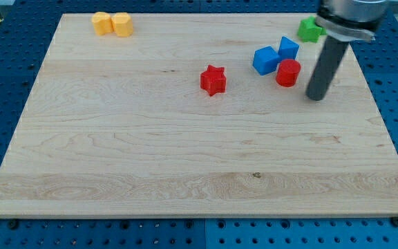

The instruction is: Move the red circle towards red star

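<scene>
The red circle (288,72) sits at the upper right of the wooden board, touching a blue block (266,60) on its left. The red star (213,80) lies near the board's upper middle, well to the left of the circle. My tip (315,97) rests on the board just right of the red circle and slightly lower, a small gap apart from it. The dark rod rises from the tip toward the view's top right.
A second blue block (289,48) sits just above the red circle. A green block (310,29) lies near the top right edge, partly behind the rod. Two yellow blocks (112,23) sit together at the top left. The wooden board (185,159) lies on a blue pegboard.
</scene>
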Tool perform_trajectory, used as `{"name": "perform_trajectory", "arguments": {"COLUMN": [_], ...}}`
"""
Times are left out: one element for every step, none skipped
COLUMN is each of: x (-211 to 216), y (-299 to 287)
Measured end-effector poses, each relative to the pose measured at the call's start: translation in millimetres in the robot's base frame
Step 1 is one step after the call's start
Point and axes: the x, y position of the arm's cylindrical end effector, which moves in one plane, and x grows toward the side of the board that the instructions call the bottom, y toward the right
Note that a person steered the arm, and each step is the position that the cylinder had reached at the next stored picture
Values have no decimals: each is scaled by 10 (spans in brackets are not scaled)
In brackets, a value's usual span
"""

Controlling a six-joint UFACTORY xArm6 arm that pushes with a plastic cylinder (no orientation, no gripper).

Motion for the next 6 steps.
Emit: {"name": "perform_trajectory", "arguments": {"x": [-185, -200, -472, -526, -524, -495], "y": [212, 212, 108, -4, -204, -666]}}
